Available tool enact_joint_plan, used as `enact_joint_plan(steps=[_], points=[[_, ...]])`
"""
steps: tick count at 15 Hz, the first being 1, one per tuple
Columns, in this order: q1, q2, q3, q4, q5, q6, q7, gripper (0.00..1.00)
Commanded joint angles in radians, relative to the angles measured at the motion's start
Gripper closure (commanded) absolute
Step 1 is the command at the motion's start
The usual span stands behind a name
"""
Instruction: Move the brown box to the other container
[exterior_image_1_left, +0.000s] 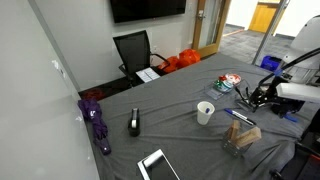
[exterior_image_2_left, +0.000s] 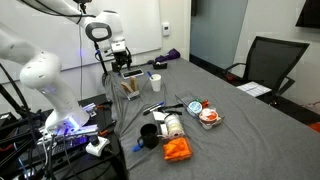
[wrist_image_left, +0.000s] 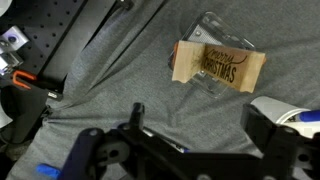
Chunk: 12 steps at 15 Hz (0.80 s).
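You had the fingers spread wide with nothing between them, poised over the grey tabletop. In the wrist view the brown box lay just ahead of them. It was tan with dark lettering on its face and sat inside the clear container, whose see-through edges showed around it. In both exterior views your arm hung close above that container, and the fingers touched neither it nor the box.

The white cup stood upright on the tabletop near the container but apart from it. The same gap showed in an exterior view, where the cup sat just beyond the container. The box was not in the cup.

A black device lay well apart from both, farther along the tabletop. The cup held a blue pen.
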Motion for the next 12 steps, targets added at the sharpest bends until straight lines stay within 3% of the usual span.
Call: enact_joint_plan(steps=[1, 9, 12], points=[[0.024, 0.065, -0.037, 0.001, 0.015, 0.039, -0.025, 0.0], [0.023, 0.06, -0.038, 0.004, -0.007, 0.024, 0.003, 0.0], [0.03, 0.079, -0.036, 0.009, -0.008, 0.071, -0.016, 0.0]])
